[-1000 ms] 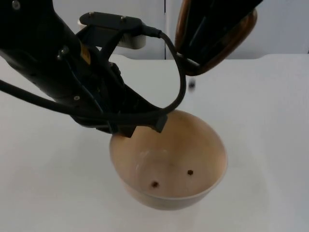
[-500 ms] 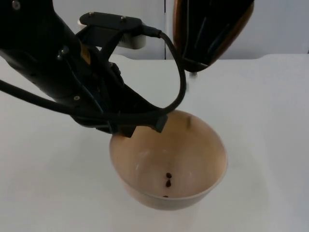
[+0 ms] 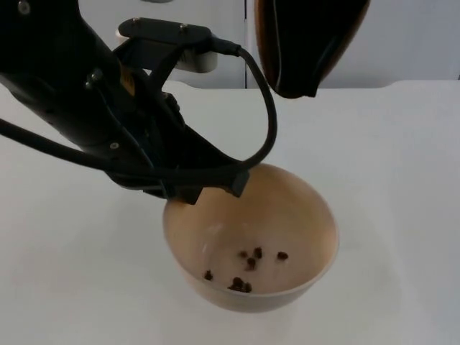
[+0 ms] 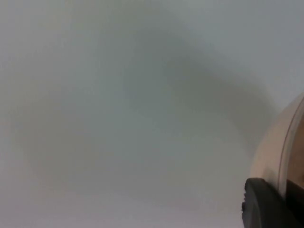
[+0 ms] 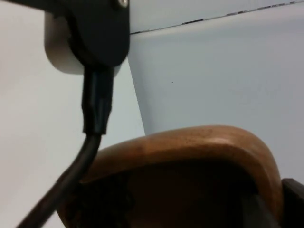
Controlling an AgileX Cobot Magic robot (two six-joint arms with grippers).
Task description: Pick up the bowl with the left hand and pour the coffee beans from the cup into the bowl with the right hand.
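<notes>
A white worktop (image 3: pixel 402 180) runs back to a grey wall (image 3: pixel 417 36). From the top view, the left arm reaches in from the upper left and its left gripper (image 3: pixel 205 188) meets the far-left rim of a cream bowl (image 3: pixel 302 208). The fingers are closed on that rim and hold the bowl, which sits toward the front middle of the worktop. Whether the bowl rests on the surface or is lifted slightly off it cannot be told.

Inside the bowl lie a small number of dark coffee beans (image 3: pixel 244 269), scattered loosely over the bottom, some touching and some apart.

Above and behind the bowl, at the upper middle of the top view, hangs a dark cup (image 3: pixel 305 47) with a brown wooden rim. It is tipped steeply, its mouth pointing down toward the bowl, well apart from it.

In the left wrist view, the pale outer wall of the bowl (image 4: pixel 275 147) curves beside a black fingertip (image 4: pixel 263 204), with the white worktop (image 4: pixel 118 118) beyond.

In the right wrist view, the wooden rim of the cup (image 5: pixel 190 147) arches close in front of the camera, its dark inside below. The right gripper carries the cup; how its fingers stand cannot be told. The grey wall (image 5: pixel 228 71) lies behind.
</notes>
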